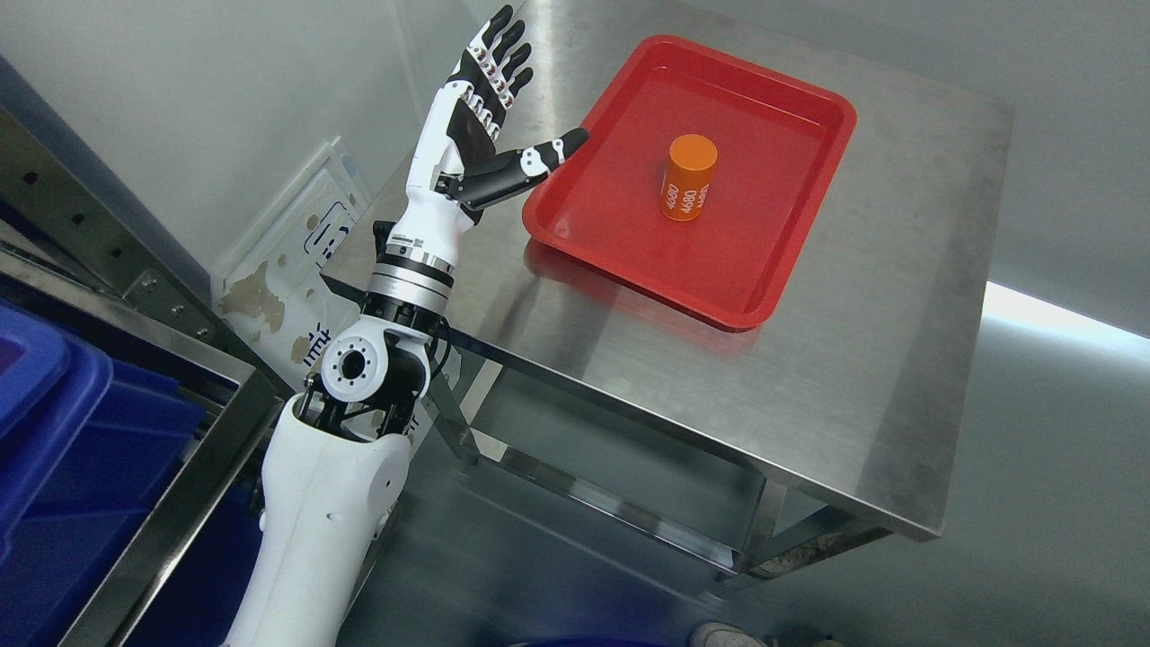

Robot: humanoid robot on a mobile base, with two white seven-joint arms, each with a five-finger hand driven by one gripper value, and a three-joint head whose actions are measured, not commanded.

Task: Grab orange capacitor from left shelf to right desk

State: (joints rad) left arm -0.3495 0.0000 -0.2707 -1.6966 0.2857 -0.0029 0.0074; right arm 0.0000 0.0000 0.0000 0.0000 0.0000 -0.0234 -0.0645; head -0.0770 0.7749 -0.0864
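Note:
An orange capacitor (688, 177), a short cylinder with white print on its side, stands upright inside a red tray (593, 211) on the steel desk (809, 359). My left hand (503, 117) hovers over the desk's left part, just left of the tray. Its fingers (499, 56) are spread and point upward, the thumb reaches toward the tray's left rim, and the palm holds nothing. The capacitor is well apart from the hand, about a hand's length to the right. My right arm does not show.
A metal shelf frame (135, 270) with blue bins (63, 431) fills the lower left. A white placard (296, 261) leans against the wall between shelf and desk. The desk's front edge and legs sit beside my forearm.

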